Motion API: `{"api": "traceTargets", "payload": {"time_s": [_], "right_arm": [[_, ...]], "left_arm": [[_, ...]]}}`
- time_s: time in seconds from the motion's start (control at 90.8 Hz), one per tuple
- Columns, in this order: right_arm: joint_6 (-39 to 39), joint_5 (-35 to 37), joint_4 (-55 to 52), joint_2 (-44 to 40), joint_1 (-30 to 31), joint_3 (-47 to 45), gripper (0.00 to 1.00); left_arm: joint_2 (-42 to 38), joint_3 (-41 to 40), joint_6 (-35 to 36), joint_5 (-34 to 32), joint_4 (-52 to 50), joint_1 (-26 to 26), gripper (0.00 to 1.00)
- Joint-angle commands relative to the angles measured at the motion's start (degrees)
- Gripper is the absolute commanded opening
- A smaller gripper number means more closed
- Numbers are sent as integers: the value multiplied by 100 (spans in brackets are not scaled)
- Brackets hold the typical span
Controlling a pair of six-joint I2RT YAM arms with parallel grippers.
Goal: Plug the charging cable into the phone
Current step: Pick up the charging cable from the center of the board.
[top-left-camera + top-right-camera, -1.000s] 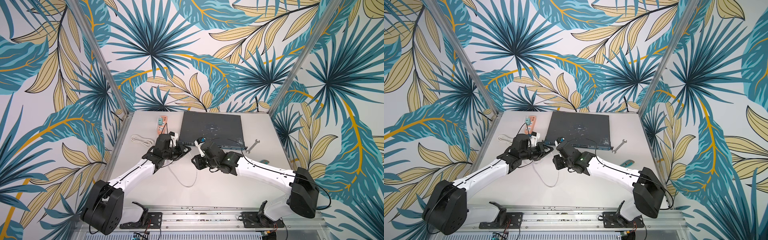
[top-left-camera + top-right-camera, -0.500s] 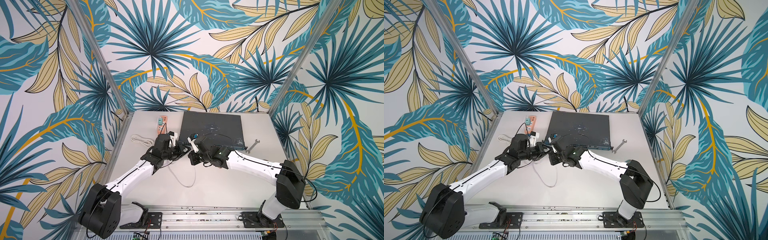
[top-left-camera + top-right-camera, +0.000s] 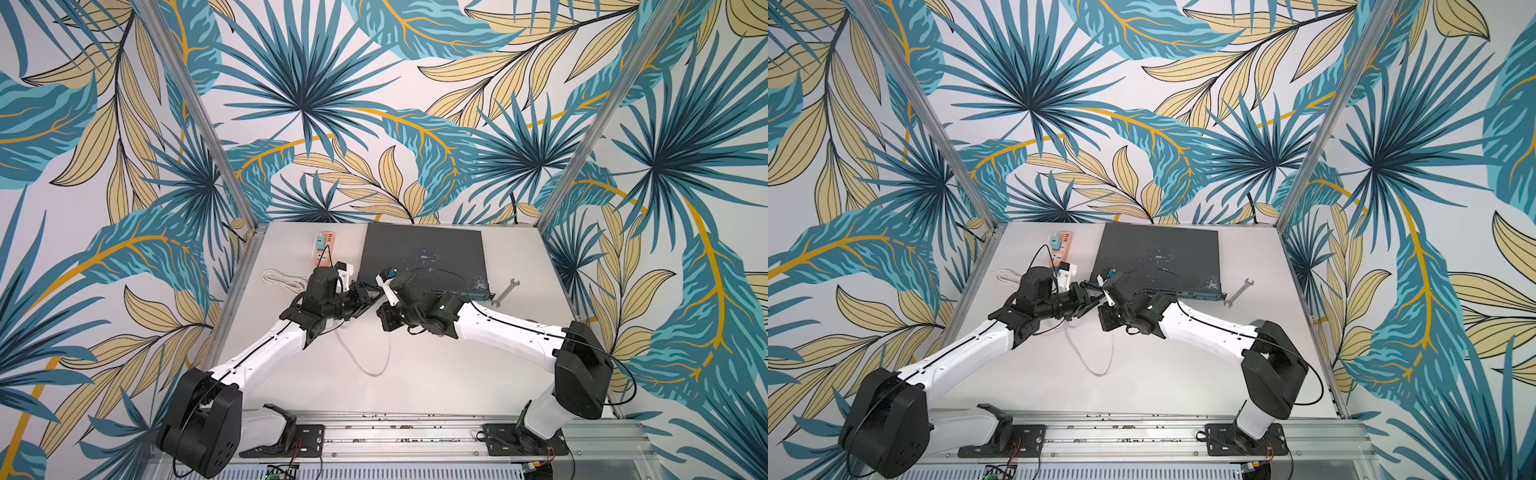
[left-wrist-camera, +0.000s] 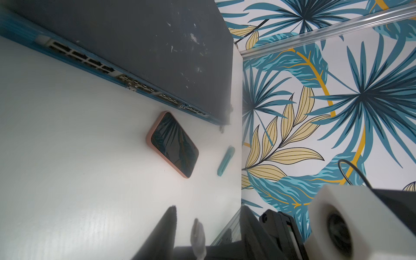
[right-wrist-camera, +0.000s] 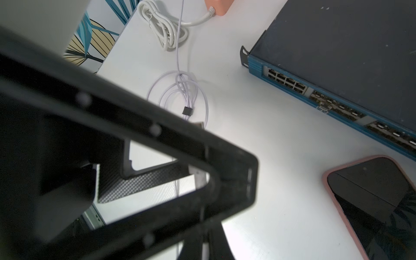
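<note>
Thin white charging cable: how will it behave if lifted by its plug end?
Probably floppy: the cable lies in loose, uneven loops on the table. Likely light, being so thin, so it should trail rather than resist. The dark tie bundles several loops, so they would probably drag along together and might snag.

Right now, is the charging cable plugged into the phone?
No, the phone lies on the table with both ends bare, the charging cable apart.

- White table (image 3: 436,386).
- Dark network switch (image 3: 422,253) against the far edge.
- Orange power strip (image 3: 324,249) toward the far-left corner, with its coiled cord (image 3: 282,279) near the left edge.
- Wrench (image 3: 505,292) toward the right edge.
- Charging cable (image 3: 365,361) looped mid-table.
- Phone (image 4: 172,144) face-up beside the switch, with a teal piece (image 4: 225,161) near it.
</note>
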Motion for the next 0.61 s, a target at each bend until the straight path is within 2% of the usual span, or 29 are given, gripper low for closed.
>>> {"api": "traceTargets", "payload": {"time_s": [0.0,0.088,0.242,0.386,0.474,0.562,0.595], "right_arm": [[35,-95,64,-204,0,-174,0],[60,-113,85,-234,3,-206,0],[103,-147,139,-256,2,-259,0],[142,-192,180,-260,0,-291,0],[150,-210,199,-254,2,-276,0],[156,-234,215,-246,-4,-274,0],[149,-255,223,-248,1,-276,0]], "left_arm": [[76,157,-20,47,250,39,43],[143,186,-20,74,283,32,37],[148,167,-18,55,283,45,34],[139,169,15,71,242,92,26],[155,203,39,97,214,107,17],[174,245,90,83,140,104,1],[178,254,106,88,131,108,0]]}}
